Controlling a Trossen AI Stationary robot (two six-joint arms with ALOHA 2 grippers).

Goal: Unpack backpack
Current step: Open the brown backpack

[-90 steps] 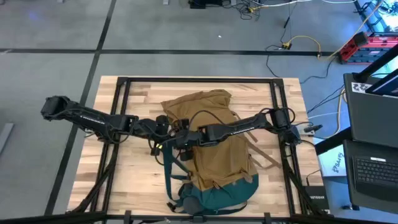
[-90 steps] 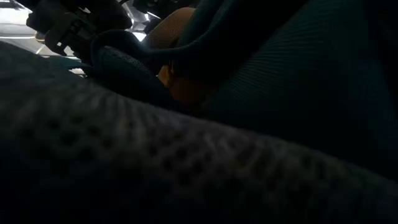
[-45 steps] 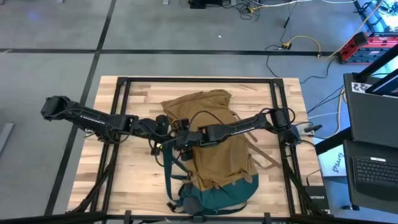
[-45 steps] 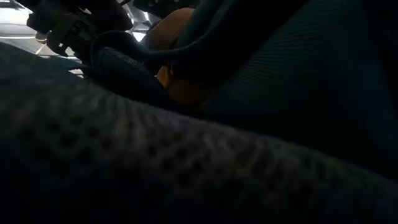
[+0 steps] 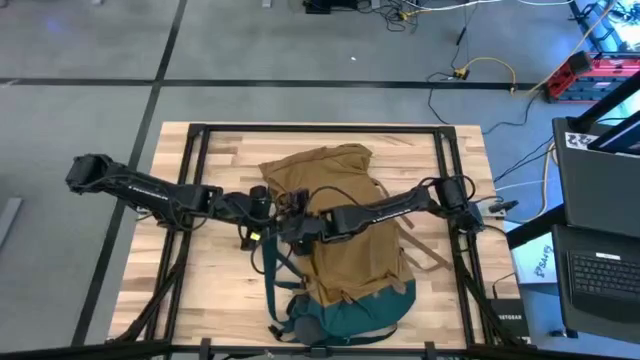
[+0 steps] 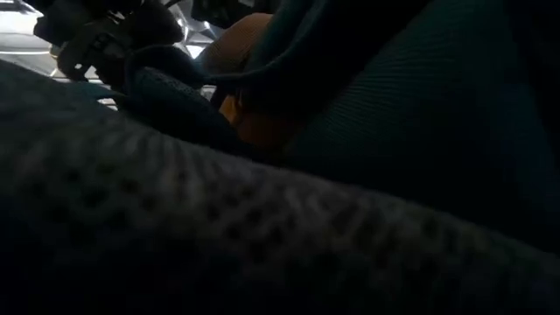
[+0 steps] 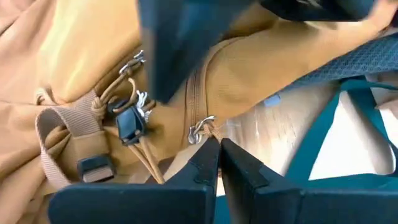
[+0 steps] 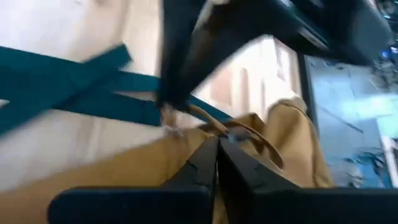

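Note:
The tan-brown backpack (image 5: 345,230) lies flat on the table, its dark teal base (image 5: 350,318) toward the near edge. Both grippers meet at its left side. My left gripper (image 7: 216,148) is shut on the tan cord of a zip pull. My right gripper (image 8: 217,144) is shut at a tan cord loop (image 8: 252,134) on the same edge. In the high view they stand close together, the left gripper (image 5: 268,222) left of the right gripper (image 5: 292,228). Teal straps (image 8: 68,84) lie on the wood beside the pack. The low view is filled by dark teal fabric (image 6: 394,105). My left gripper pinches the tan cord (image 7: 210,133) tied to the metal zip pull (image 7: 198,130) between its two fingertips, coming level from the table's left. The pull stays on the zip at the pack's side. My right gripper has its shut fingertips on the tan cord (image 8: 214,127) at the pack's edge, coming from the table's right across the pack. Blur hides whether the cord runs between the fingers.
A tan webbing strap with a black buckle (image 7: 93,165) and a black cord lock (image 7: 129,123) lie on the pack close to the left gripper. A loose tan strap (image 5: 430,255) trails off the pack's right side. Bare wood (image 5: 200,290) lies left of the pack.
My right gripper has shifted a little toward the table's near edge and left, staying at the pack's left side. My left gripper and the backpack keep their places.

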